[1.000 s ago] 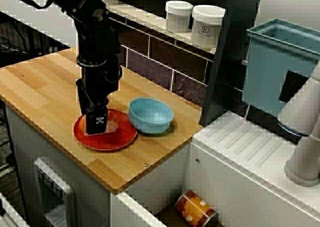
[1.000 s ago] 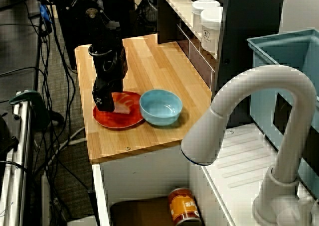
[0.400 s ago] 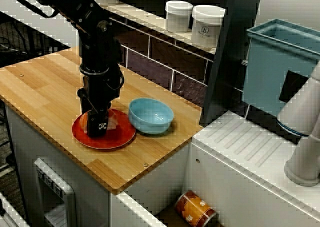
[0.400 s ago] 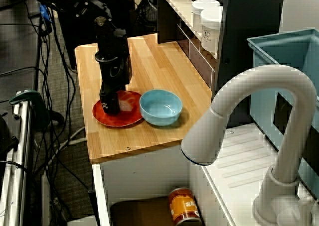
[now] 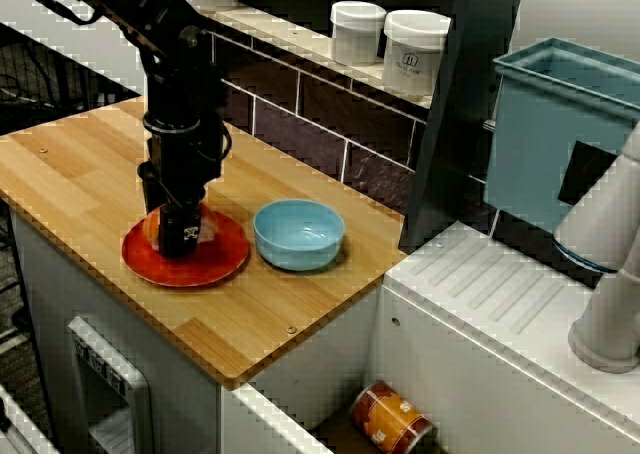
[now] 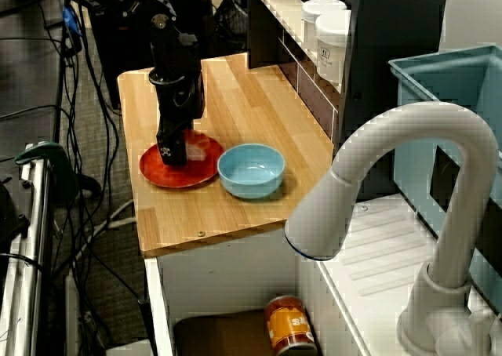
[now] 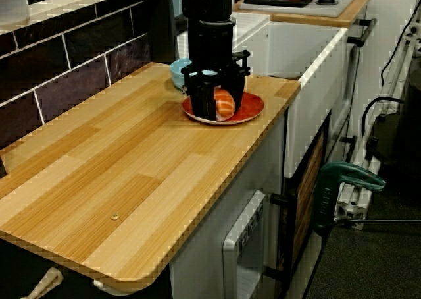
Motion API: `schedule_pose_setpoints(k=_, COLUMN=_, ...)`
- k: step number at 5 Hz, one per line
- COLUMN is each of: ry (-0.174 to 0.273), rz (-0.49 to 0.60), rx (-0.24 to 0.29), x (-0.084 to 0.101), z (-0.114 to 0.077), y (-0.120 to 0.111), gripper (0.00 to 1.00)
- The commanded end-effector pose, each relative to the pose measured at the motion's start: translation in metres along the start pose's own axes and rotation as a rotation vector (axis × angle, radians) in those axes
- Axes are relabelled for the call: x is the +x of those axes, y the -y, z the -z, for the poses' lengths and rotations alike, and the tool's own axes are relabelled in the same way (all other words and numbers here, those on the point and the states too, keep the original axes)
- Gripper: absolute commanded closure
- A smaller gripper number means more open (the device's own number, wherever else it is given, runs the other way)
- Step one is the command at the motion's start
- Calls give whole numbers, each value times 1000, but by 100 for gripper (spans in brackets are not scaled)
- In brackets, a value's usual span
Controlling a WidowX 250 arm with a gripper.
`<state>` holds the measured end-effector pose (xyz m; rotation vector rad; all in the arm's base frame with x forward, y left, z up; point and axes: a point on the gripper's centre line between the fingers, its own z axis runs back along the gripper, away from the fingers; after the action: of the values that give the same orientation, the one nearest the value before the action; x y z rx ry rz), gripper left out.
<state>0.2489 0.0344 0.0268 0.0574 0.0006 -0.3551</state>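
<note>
Down on the red plate (image 7: 254, 107), just beside the blue bowl (image 5: 299, 233), the tool (image 7: 217, 111) straddles a salmon sushi piece (image 7: 224, 103). Whether it pinches the piece, I cannot tell. The sushi rests on the plate, unlifted.

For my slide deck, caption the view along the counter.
Black gripper stands over a salmon sushi piece on a red plate, blue bowl behind.

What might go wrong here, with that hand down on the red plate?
1. The hand straddles the sushi piece; closing hard might squash it.
2. The red plate lies near the front edge of the counter; a sideways push might slide it off.
3. The blue bowl sits close beside the plate and might get knocked.
</note>
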Motion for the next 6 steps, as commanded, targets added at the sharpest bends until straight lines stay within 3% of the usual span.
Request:
schedule_pose_setpoints(k=1, ry=54, rz=-28, rx=53, x=-18, z=-13, y=-14, gripper=100)
schedule_pose_setpoints(k=6, ry=89, rz=-137, rx=133, x=-32, z=-3, y=-68, gripper=100)
